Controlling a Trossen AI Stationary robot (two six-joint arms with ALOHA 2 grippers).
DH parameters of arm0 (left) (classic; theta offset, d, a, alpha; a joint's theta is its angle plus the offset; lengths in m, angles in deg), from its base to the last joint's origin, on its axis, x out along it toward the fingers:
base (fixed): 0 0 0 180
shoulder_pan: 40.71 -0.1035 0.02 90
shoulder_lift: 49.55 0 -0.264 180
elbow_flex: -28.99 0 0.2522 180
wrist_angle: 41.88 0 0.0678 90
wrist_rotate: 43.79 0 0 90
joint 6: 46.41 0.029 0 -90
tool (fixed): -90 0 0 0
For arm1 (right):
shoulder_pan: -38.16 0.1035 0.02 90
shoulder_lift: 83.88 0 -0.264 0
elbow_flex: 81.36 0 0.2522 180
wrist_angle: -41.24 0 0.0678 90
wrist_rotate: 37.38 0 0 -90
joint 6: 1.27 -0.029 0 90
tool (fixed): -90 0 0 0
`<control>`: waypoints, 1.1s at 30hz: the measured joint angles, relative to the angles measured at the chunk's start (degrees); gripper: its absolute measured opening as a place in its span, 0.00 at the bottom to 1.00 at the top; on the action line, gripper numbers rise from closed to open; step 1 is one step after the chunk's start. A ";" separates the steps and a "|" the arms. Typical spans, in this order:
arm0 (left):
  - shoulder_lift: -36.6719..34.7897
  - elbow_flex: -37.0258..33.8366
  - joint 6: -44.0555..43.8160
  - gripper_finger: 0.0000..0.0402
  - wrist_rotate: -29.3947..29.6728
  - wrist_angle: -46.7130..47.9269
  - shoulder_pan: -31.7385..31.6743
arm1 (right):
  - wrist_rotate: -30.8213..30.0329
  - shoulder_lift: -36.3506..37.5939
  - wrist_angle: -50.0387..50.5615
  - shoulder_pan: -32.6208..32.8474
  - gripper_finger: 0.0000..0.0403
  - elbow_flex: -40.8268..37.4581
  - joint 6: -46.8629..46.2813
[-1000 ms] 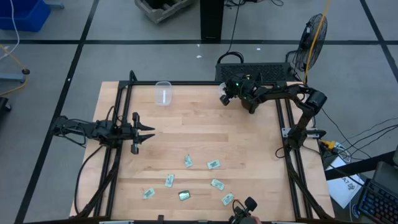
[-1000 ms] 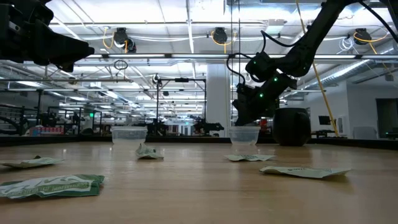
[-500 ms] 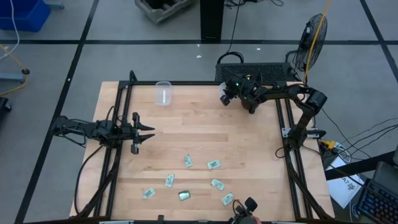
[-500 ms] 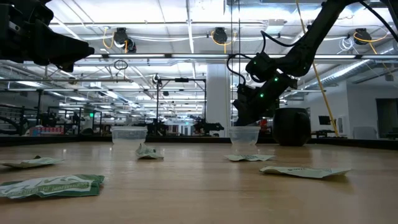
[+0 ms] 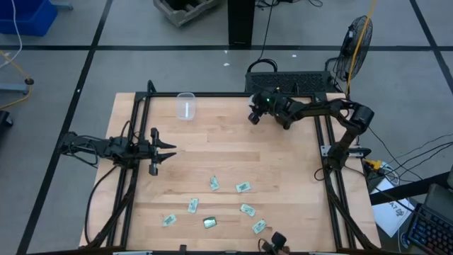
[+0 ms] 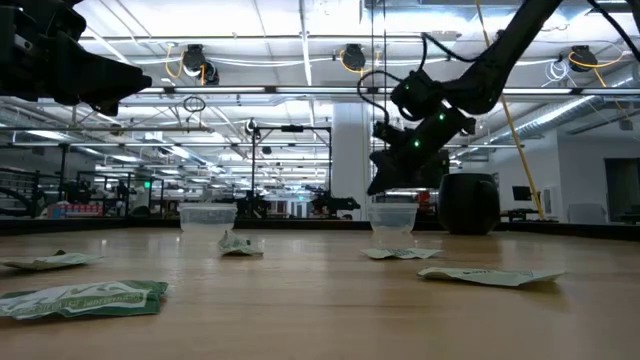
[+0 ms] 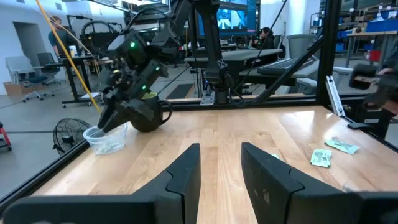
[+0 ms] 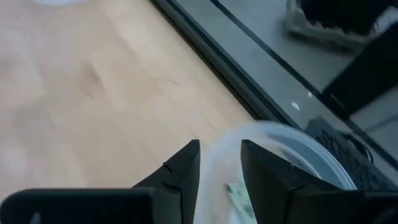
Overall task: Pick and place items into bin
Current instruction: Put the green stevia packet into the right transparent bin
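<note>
Wooden surface (image 5: 226, 152), pale planks inside a black frame, grey floor around it; a large open workroom lies beyond.

Landmark: clear bin (image 8: 280, 168), a shallow transparent tub at the far right part of the surface. From above it is almost wholly covered by the right arm.

Second clear container (image 5: 185, 105): far edge, well left of the bin. It seems to hold something pale; what it is cannot be made out.

Right claw (image 8: 217, 165): directly over the bin's near rim, fingers parted by a narrow gap, nothing between them. A pale green packet (image 8: 236, 188) lies in the bin below it.

Left claw (image 5: 168, 151): well apart from the bin, toward the left edge of the surface, raised and idle. Fingers narrowly parted and empty.

Loose packets (image 5: 244, 187): seven counted from above, pale mint and white, one darker green packet (image 5: 210, 222). All lie flat in a scattered cluster toward the near edge, well apart from the bin.

Progress, by judgement: early. At least one packet is in the bin and seven remain on the surface; each needs fetching from the near cluster.

Hidden or unclear: the bin's full contents are blocked by the fingers and the rim. A dark object at the near edge is cut off.
</note>
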 joint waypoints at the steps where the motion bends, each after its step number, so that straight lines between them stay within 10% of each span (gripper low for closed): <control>1: 0.00 0.00 0.00 0.30 0.00 0.00 -0.01 | -0.01 0.78 0.27 0.73 0.27 0.00 0.29; 33: -0.01 -0.01 0.00 0.30 0.00 -0.01 0.01 | 0.00 15.59 25.33 42.46 0.23 0.00 -6.56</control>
